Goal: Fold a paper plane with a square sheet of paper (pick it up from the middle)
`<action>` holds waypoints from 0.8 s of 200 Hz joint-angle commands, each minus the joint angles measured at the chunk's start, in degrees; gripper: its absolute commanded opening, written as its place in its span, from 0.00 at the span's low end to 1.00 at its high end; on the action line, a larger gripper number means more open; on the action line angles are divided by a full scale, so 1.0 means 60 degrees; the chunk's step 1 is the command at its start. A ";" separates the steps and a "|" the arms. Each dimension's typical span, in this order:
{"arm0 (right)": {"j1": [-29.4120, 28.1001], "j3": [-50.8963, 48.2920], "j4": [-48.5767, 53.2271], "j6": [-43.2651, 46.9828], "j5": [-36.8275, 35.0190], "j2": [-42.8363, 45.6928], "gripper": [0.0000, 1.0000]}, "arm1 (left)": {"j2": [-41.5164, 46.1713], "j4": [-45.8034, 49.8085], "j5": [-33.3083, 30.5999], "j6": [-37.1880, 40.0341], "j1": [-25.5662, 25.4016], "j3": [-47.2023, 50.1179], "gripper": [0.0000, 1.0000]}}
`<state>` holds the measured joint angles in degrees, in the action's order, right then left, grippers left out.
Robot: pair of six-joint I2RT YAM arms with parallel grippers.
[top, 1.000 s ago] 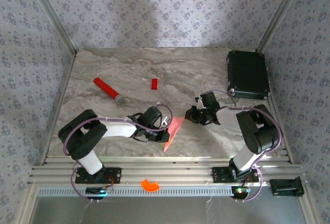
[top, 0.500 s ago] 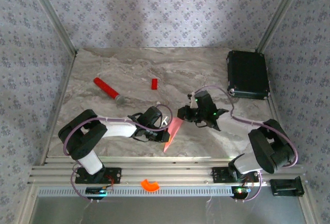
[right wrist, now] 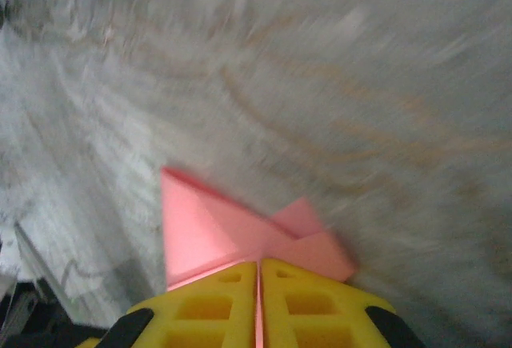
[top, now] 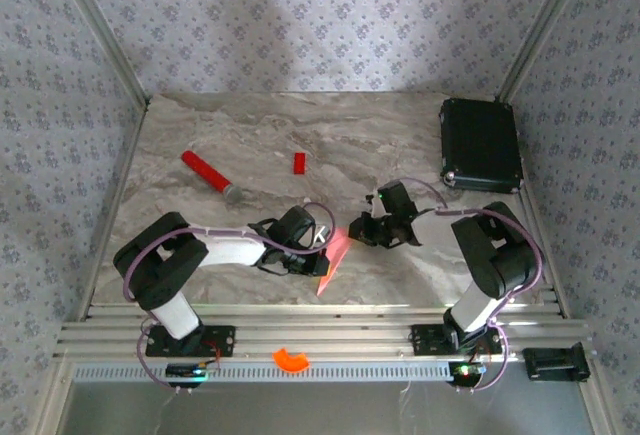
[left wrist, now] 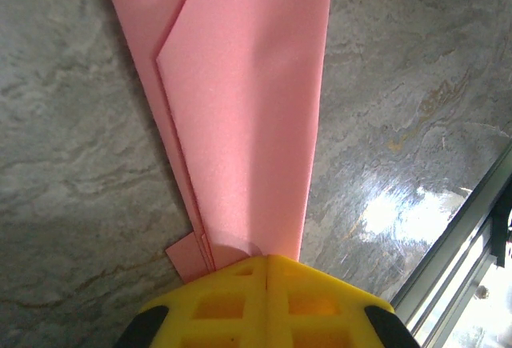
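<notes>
Near the front of the table (top: 250, 145), the left claw (left wrist: 268, 262) pinches an end of the folded pink paper (left wrist: 248, 108) and the right claw slides over the other end. The right arm is now bent back closer to its base, maybe pressing a crease.

Folded paper (left wrist: 240, 108): plain salmon pink. Desk (top: 260, 135): grey-beige marble veining, bearing a red stick (top: 203, 168) with grey tip, a red block (top: 298, 162) and a black case (top: 481, 145). Walls (top: 300, 25): lilac floral print.

Right wrist view blurred; glare on table (left wrist: 392, 208), perhaps overhead.
</notes>
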<state>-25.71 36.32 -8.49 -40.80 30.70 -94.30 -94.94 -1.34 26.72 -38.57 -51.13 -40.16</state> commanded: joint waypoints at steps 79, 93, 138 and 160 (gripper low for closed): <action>-0.0519 0.0012 0.0327 -0.0225 -0.1001 0.1485 0.13 | -0.0232 0.1304 -0.0396 0.0017 -0.0107 0.0184 0.00; -0.0882 0.0039 0.0246 -0.0232 -0.0929 0.1368 0.14 | -0.0204 0.1319 -0.0425 -0.0003 -0.0106 0.0186 0.00; -0.1198 -0.0002 0.0120 -0.0296 -0.0956 0.0224 0.15 | -0.0098 0.1335 -0.0447 -0.0046 -0.0129 0.0104 0.00; -0.1141 -0.0088 0.0148 -0.0240 -0.0939 -0.0302 0.13 | 0.0026 0.1434 -0.0580 -0.0067 -0.0120 0.0074 0.00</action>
<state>-32.95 37.21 -7.94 -41.78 25.65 -93.08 -94.89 -0.47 26.35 -38.63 -51.24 -40.60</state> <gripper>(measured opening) 0.137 0.041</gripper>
